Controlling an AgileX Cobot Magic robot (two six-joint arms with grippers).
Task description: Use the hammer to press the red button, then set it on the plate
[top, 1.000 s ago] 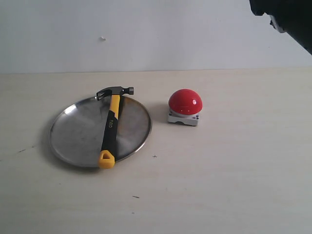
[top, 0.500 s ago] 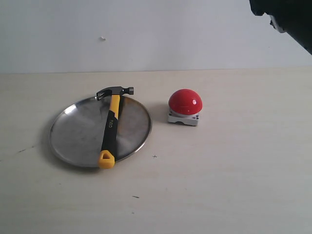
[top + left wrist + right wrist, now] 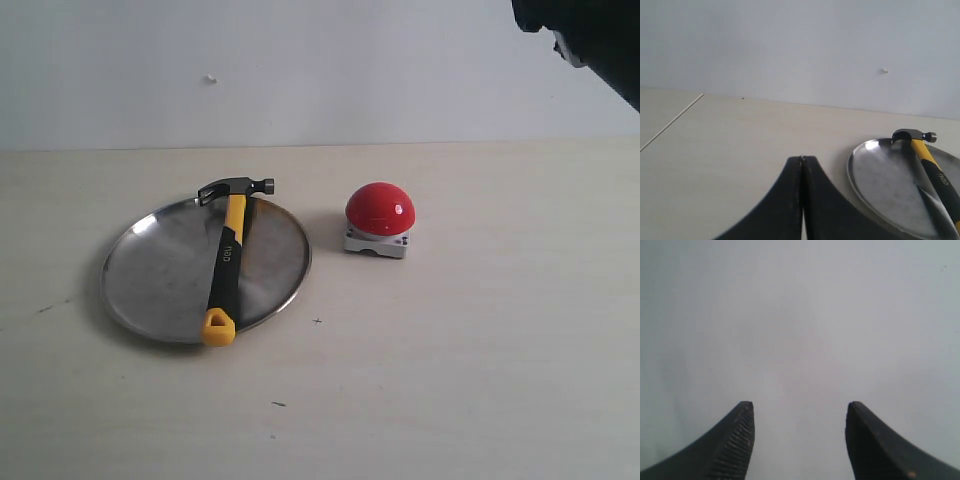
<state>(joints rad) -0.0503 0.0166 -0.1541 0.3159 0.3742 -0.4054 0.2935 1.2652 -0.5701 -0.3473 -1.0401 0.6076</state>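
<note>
The hammer (image 3: 229, 253) lies across the silver plate (image 3: 160, 270), its dark head over the far rim and its yellow loop over the near rim. To the right of the plate, on its light-grey base, stands the red button (image 3: 380, 209). In the left wrist view the hammer (image 3: 929, 162) and the plate (image 3: 885, 185) show off to one side of my left gripper (image 3: 802, 159), whose fingers press together with nothing between them. My right gripper (image 3: 799, 407) is open and faces only the blank wall. Part of the right arm (image 3: 590, 40) shows dark at the exterior view's top right corner.
A pale wooden table (image 3: 480, 380) carries everything, with a white wall behind it. A seam in the tabletop (image 3: 670, 122) runs off to one side in the left wrist view.
</note>
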